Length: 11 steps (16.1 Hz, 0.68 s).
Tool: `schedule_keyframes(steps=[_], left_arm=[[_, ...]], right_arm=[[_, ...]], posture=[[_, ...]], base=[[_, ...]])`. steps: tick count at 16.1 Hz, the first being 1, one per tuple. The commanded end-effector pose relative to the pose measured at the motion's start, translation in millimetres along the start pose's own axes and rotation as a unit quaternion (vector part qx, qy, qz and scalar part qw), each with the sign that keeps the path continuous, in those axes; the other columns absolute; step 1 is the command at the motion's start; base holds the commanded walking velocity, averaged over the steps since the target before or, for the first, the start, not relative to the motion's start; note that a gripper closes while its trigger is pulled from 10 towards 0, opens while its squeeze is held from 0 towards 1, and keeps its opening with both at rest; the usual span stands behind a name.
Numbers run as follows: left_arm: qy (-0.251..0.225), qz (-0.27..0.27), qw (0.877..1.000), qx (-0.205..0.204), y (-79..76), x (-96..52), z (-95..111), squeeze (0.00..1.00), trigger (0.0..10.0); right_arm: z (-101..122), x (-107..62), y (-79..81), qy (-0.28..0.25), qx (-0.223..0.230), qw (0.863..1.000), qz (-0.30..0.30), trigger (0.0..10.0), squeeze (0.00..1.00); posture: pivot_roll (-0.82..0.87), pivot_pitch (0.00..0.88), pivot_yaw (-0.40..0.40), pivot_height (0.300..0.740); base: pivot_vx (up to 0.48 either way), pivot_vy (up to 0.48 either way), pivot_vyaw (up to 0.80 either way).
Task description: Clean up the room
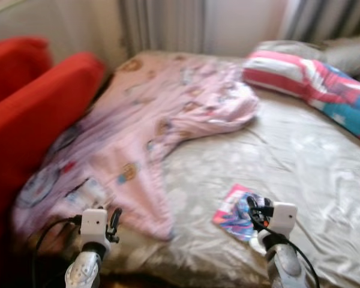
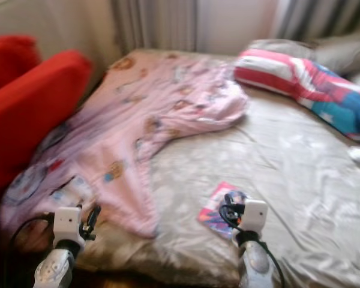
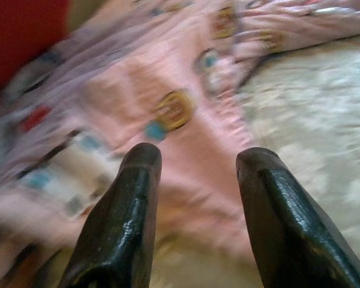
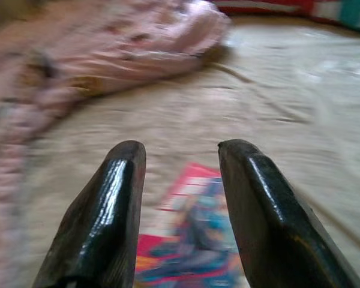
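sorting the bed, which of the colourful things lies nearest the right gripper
The small pink-and-blue booklet on the grey sheet, just before the open right gripper; the striped pillow and pink blanket lie farther off.

Two silver arms end in boxy white wrist housings, each trailing a looping black cable. The left claw (image 3: 195, 165) and right claw (image 4: 180, 153) each carry two long, glossy black fingers with rounded tips.

Bare grey sheet (image 1: 300, 156) lies open ahead of my right gripper (image 4: 181, 153), while the pink blanket (image 1: 162, 114) and red cushion (image 1: 36, 108) crowd my left.
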State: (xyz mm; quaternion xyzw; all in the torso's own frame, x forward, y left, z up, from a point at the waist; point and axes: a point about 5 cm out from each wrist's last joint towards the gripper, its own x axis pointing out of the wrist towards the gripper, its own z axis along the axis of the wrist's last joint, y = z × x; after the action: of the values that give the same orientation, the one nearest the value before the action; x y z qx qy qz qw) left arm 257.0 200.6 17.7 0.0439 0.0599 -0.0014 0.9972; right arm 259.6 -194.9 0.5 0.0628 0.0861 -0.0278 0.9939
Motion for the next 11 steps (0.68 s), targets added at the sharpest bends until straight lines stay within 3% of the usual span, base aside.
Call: schedule_keyframes(steps=[1,11], left_arm=[[0.014,-0.001,1.000,-0.005,-0.4,-5.1,-6.3,0.00,10.0],[-0.006,0.004,1.000,-0.014,0.8,-5.5,0.0,0.00,10.0]], right_arm=[[-3.8,-1.7,-0.6,0.009,0.007,1.000,-0.008,10.0,0.00],[2.1,-1.0,-1.6,-0.014,0.003,1.000,-0.011,10.0,0.00]], posture=[[0.11,0.121,-0.020,0.740],[0.11,0.098,-0.022,0.740]], base=[[0.000,0.000,0.00],[0.000,0.000,0.00]])
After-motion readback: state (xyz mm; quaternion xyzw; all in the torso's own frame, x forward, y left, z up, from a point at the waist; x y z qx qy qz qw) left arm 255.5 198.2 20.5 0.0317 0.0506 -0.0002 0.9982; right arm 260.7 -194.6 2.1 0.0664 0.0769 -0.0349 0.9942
